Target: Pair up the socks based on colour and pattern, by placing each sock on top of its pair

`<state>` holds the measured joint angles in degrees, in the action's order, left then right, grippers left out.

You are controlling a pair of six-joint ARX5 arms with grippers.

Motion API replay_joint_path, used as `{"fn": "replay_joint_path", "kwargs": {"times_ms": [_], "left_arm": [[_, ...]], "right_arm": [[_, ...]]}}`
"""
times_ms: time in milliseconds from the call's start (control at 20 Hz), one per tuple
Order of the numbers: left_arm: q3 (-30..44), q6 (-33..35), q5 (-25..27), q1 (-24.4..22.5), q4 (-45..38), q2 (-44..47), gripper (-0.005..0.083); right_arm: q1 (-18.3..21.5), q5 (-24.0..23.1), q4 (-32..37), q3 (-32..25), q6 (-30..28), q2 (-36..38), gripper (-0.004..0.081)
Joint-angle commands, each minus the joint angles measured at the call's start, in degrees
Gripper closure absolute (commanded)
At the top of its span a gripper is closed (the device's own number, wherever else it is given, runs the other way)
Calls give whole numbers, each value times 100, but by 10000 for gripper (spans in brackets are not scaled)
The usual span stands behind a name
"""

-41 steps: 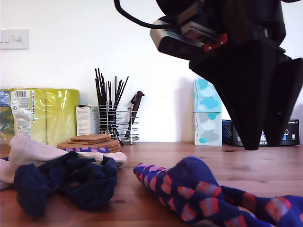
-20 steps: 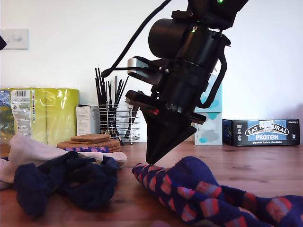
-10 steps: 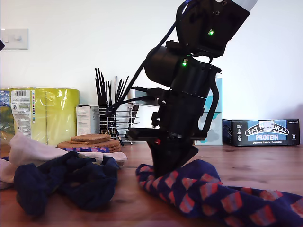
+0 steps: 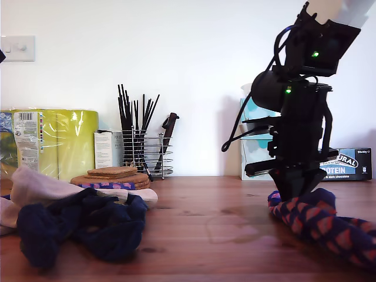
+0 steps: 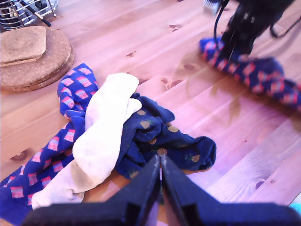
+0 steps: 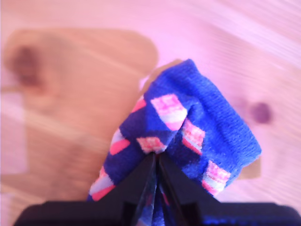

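My second gripper point(image 4: 292, 197) point(image 6: 156, 155) is shut on one end of a blue sock with red-pink checks point(image 4: 322, 222) point(image 6: 197, 113), which trails on the table at the exterior view's right. The same sock point(image 5: 256, 70) shows far off in the first wrist view. My first gripper point(image 5: 160, 162) is shut with nothing in it, just above a heap of socks. In that heap lie a dark navy spotted sock point(image 5: 160, 136) point(image 4: 82, 226), a pale pinkish-white sock point(image 5: 101, 136) point(image 4: 41, 188) and a second blue checked sock point(image 5: 70, 94) point(image 4: 108, 185).
Round cork coasters point(image 5: 33, 54) point(image 4: 111, 175) are stacked behind the heap. Along the wall stand a yellow paper-roll pack point(image 4: 56, 141), a wire rack of black sticks point(image 4: 147, 153), a tissue box point(image 4: 252, 154) and a protein bar box point(image 4: 352, 164).
My second gripper came down onto the checked sock's end, shut on it and dragged it toward the exterior view's right. The heap has not moved.
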<state>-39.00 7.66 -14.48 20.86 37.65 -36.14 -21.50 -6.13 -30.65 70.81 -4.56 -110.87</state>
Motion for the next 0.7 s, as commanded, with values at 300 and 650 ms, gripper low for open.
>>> {"fn": "replay_joint_path", "kwargs": {"times_ms": [300, 650], "left_arm": [[-4, -20, 109, -13, -289, 26, 793], [-4, -17, 142, -181, -975, -70, 794]], "right_arm": [[-203, 238, -186, -243, 83, 1587, 782], [-505, 918, -212, -428, 269, 3849, 782]]}}
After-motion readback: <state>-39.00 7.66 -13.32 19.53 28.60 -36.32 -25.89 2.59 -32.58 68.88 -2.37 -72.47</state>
